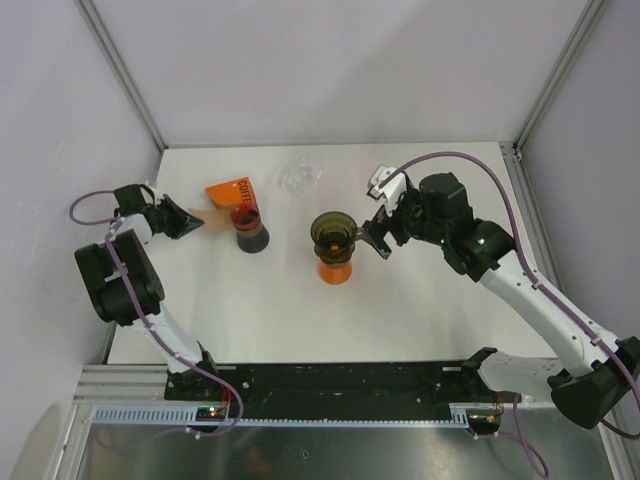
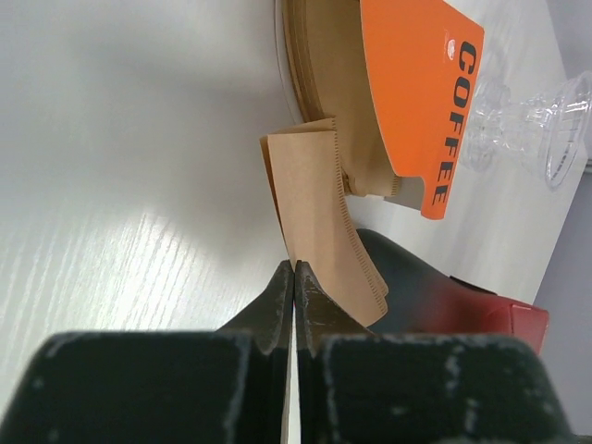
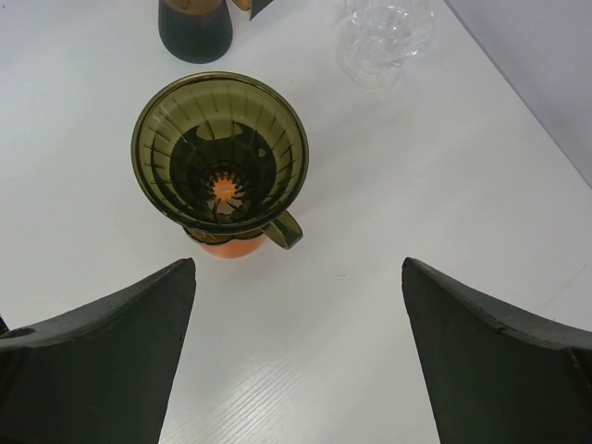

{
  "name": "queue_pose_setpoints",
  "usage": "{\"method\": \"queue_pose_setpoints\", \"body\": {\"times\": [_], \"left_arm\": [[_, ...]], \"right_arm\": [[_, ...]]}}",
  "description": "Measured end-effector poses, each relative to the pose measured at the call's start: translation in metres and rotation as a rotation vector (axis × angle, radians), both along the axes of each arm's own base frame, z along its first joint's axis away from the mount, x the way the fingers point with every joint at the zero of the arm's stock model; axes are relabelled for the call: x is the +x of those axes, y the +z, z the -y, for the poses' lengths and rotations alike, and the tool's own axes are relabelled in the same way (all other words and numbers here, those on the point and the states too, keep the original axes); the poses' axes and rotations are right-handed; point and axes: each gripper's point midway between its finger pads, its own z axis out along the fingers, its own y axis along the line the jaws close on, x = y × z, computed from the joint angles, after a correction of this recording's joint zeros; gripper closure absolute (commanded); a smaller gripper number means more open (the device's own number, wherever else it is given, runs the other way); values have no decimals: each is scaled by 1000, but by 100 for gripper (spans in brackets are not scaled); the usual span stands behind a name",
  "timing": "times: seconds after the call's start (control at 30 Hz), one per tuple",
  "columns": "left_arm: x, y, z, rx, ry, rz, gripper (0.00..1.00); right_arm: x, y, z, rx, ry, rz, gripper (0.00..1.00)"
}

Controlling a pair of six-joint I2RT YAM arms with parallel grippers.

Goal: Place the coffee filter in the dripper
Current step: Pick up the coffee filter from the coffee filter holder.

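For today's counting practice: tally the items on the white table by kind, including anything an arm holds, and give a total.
Paper coffee filter, pinched in left tool: 1
Orange COFFEE filter pack: 1
Green dripper on orange base: 1
Clear glass vessel: 1
Black-and-red cup: 1
Total: 5

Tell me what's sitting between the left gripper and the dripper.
The black-and-red cup, seen in the top view. It sits between the left gripper, shut on a paper filter, and the dripper.
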Motion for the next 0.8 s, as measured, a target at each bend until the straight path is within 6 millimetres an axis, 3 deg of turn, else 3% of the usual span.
{"method": "queue_pose_setpoints", "body": {"times": [0.43, 0.8], "left_arm": [[-6, 5, -5, 40, -19, 23, 100], [-19, 73, -5, 156, -42, 194, 100]], "right_arm": [[-7, 2, -10, -3, 20, 17, 1], [-19, 8, -33, 6, 60, 50, 1]]}}
